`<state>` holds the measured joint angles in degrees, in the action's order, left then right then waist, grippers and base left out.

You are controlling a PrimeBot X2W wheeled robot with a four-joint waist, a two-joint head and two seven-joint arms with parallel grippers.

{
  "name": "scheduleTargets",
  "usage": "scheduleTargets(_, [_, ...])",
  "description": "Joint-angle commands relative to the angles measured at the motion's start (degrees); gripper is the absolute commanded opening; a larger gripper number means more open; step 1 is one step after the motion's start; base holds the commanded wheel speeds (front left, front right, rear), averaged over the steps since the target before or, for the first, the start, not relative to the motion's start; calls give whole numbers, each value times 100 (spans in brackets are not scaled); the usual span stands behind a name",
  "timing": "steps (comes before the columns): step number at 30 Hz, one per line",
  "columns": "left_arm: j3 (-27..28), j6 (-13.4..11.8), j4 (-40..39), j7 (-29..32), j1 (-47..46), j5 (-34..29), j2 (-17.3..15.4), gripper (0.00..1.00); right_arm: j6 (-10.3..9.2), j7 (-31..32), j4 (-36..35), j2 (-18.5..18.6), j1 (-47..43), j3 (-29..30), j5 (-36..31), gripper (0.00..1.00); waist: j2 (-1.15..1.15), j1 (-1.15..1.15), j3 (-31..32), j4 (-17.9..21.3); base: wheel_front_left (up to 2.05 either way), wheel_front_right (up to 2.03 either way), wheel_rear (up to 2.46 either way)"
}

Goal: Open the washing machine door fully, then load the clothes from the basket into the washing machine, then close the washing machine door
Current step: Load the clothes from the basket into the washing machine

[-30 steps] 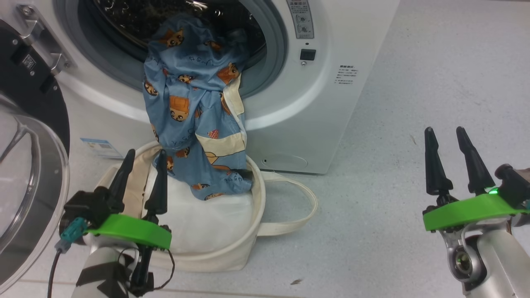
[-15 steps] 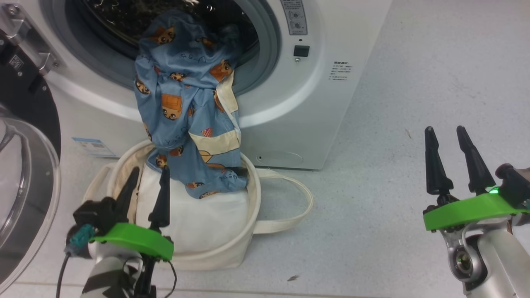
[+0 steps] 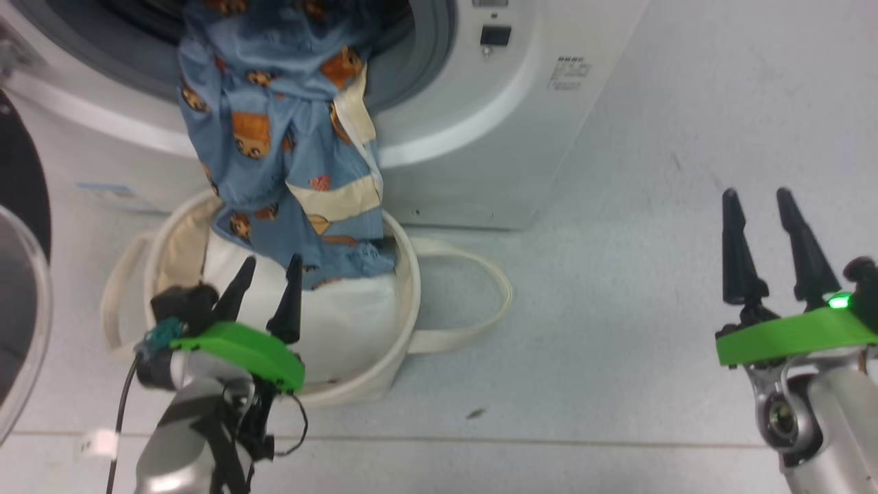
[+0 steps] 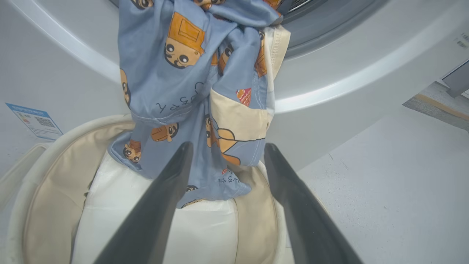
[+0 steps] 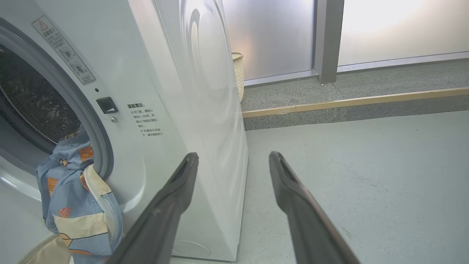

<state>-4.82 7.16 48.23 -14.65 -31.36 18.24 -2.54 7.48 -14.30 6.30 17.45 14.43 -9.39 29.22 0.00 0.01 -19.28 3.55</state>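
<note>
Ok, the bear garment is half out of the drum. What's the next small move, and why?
Probably ease the left end effector forward and close it on the hanging tail of the clothes. It is open, just short of that tail, which drapes from the washing machine mouth into the basket. The right end effector is open over the floor.

We take the basket (image 3: 411,309) as the dial's centre. The washing machine (image 3: 480,137) stands behind it at twelve o'clock, and the washing machine door (image 3: 24,206) stands open at nine. The clothes (image 3: 274,137) hang from the drum mouth down into the basket. Our left gripper (image 3: 273,259) hovers over the basket's seven o'clock side. Our right gripper (image 3: 757,191) is well apart at three, above the floor (image 3: 617,309).
</note>
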Motion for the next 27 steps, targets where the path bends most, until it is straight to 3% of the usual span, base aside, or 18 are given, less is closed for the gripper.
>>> scheduleTargets(1, [97, 32, -30, -35, -146, 41, -125, 100, 1, -70, -214, 125, 111, -37, -69, 100, 0, -1, -212, 18, 0, 0, 0])
scheduleTargets(11, [-367, 32, 1404, -35, -1253, 332, -229, 100, 1, -70, -468, 222, 371, 29, -173, 100, 0, -1, -1082, 210, 0, 0, 0])
scheduleTargets(27, [-871, 33, 2368, 69, -2391, 703, -407, 100, 1, -70, -872, 252, 369, 314, -289, 100, 0, -1, -2126, 353, 0, 0, 0])
